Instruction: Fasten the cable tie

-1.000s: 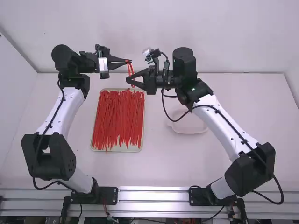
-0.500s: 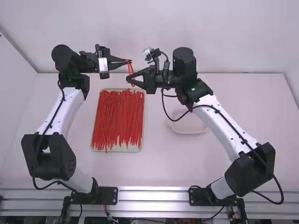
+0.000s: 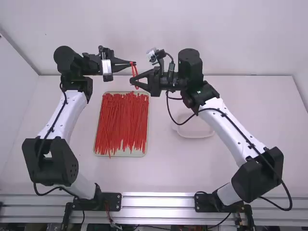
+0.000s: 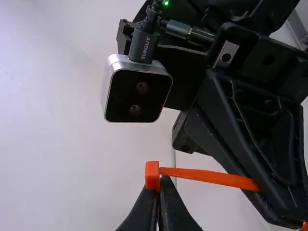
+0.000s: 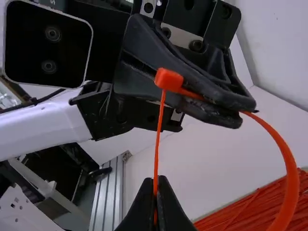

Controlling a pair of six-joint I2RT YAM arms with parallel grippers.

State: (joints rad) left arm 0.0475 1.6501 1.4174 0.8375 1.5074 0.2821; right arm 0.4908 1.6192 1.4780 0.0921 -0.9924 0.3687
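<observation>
Left gripper (image 4: 159, 182) pinches cable tie (image 5: 158, 134) at its head, right gripper (image 5: 155, 186) clamps the tail, both airborne over tray's (image 3: 147, 134) 12 o'clock end. Tail looks threaded, loop wide. Cinching left to do.

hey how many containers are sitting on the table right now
2. A tray piled with red ties lies left of the middle. A white dish sits right of it, partly covered by the right arm.
</observation>
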